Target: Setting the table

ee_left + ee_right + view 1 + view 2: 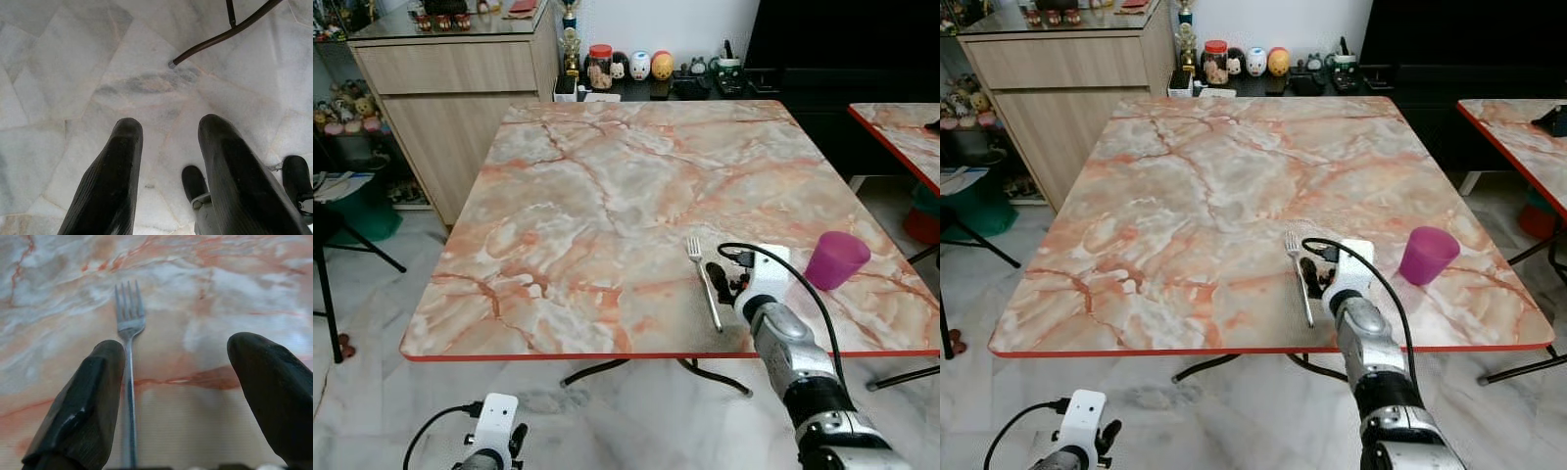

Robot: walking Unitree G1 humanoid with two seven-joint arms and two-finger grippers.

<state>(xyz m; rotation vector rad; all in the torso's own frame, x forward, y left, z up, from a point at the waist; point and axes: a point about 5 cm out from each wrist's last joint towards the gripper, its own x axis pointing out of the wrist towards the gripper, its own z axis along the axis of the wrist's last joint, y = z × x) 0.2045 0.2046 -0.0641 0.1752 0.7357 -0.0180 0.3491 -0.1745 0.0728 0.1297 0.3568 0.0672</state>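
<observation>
Fork [705,283] flat on worktop [607,196] near front edge, purple cup [835,258] well apart. Right pincer [171,382] spread, 1 finger just beside handle — nothing gripped. Likely light, stiff, slippery; pinch mid-handle. Left pincer [168,166] spread — idle over floor.

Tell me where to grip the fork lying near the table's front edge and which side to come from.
Grip the fork at mid-handle, coming from above with fingers either side of the thin shaft. It lies flat on the table, tines pointing away from the robot, so only a top-down pinch suits. The open right end effector already sits over it, one finger beside the handle.
</observation>
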